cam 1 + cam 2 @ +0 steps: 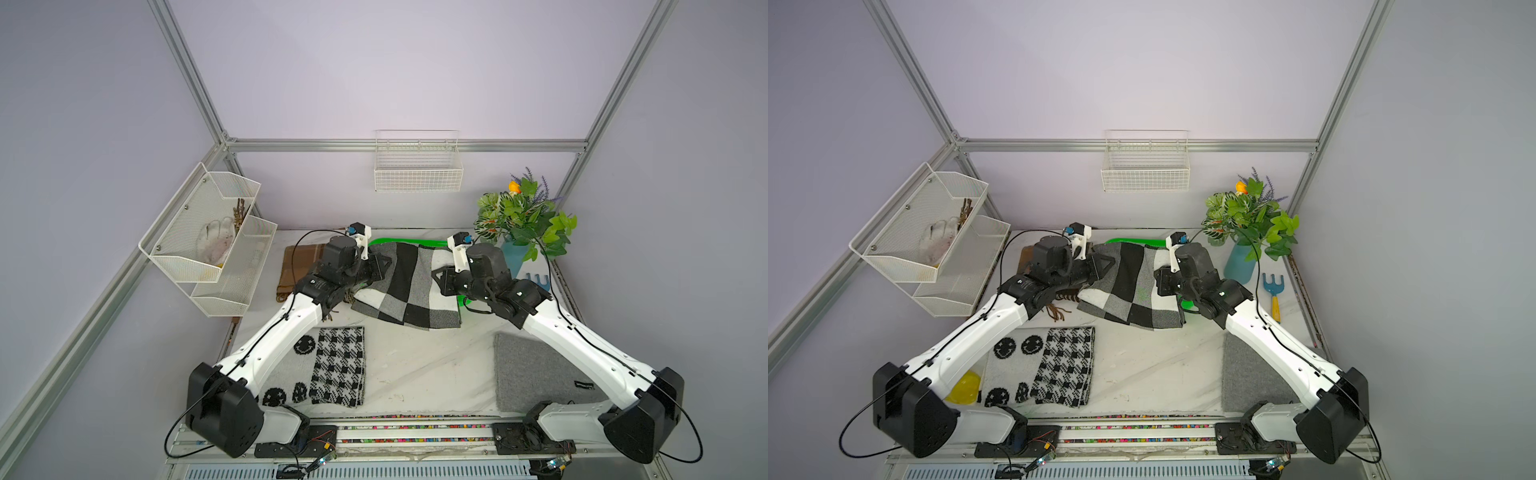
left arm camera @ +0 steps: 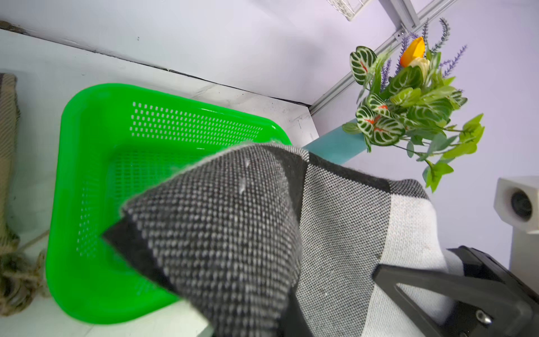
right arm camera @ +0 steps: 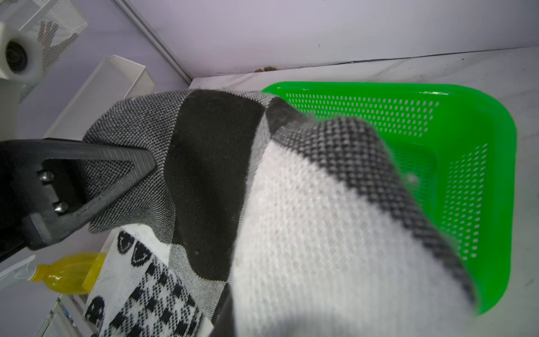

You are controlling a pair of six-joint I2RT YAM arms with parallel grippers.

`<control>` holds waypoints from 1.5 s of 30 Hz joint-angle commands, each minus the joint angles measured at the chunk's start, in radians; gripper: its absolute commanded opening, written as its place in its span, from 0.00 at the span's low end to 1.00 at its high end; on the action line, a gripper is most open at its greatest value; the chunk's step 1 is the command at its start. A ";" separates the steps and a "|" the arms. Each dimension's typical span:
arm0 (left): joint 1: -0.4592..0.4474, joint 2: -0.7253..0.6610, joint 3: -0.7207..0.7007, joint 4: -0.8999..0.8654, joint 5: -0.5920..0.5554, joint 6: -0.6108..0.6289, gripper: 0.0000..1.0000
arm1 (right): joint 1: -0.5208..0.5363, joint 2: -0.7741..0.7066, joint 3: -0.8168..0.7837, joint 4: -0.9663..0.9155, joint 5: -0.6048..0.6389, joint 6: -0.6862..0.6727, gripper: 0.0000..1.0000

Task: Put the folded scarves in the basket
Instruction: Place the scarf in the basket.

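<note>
Folded scarf: the black, grey and white checked folded scarf (image 1: 405, 286) hangs clear of the surface (image 1: 415, 370), slung between the two sets of fingers. Its middle sags, and the edge nearest the robot's base droops lowest.
Left fingers: the left fingers (image 1: 381, 262) are clamped tight on the scarf's grey left edge. In the right wrist view one dark triangular finger (image 3: 96, 172) lies across the weave.
Right fingers: the right fingers (image 1: 439, 277) are closed on the opposite, white-and-grey edge. The left wrist view shows one black finger (image 2: 431, 284) pressed onto the cloth.
Basket: the bright green basket (image 1: 399, 241) sits directly beneath both sets of fingers and the scarf. In both top views only its far rim and a sliver by the right fingers show. The wrist views show its perforated walls (image 2: 87, 175) (image 3: 466, 131) under the hanging cloth; whether the cloth touches it cannot be told.
Brown scarf: a brown plaid scarf (image 1: 297, 266) lies flat just outside the left fingers, on the side away from the right fingers.
Patterned scarf: a smiley-and-houndstooth scarf (image 1: 336, 365) lies nearer the robot than the left fingers, partly under that arm.
Grey mat: the grey mat (image 1: 536, 374) lies nearer the robot than the right fingers.
Vase: a blue vase (image 1: 513, 257) of artificial foliage stands just outside the right fingers, with a blue hand rake (image 1: 1272, 286) beside it.
Bottle: a yellow bottle (image 3: 67, 274) lies near the patterned scarf.
Wall fittings: a white wire basket (image 1: 417, 170) hangs beyond and above the fingers, and a white mesh rack (image 1: 208, 237) hangs past the left fingers.
</note>
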 commanded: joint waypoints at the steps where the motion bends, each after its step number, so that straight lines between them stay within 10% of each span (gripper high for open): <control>1: 0.043 0.102 0.105 0.092 0.124 0.012 0.00 | -0.060 0.068 0.064 0.030 -0.056 -0.035 0.00; 19: 0.168 0.584 0.387 0.193 0.311 -0.054 0.00 | -0.198 0.514 0.359 -0.055 -0.055 -0.141 0.00; 45: 0.106 0.777 0.441 0.021 0.040 0.111 0.04 | -0.221 0.744 0.394 -0.133 0.139 -0.225 0.13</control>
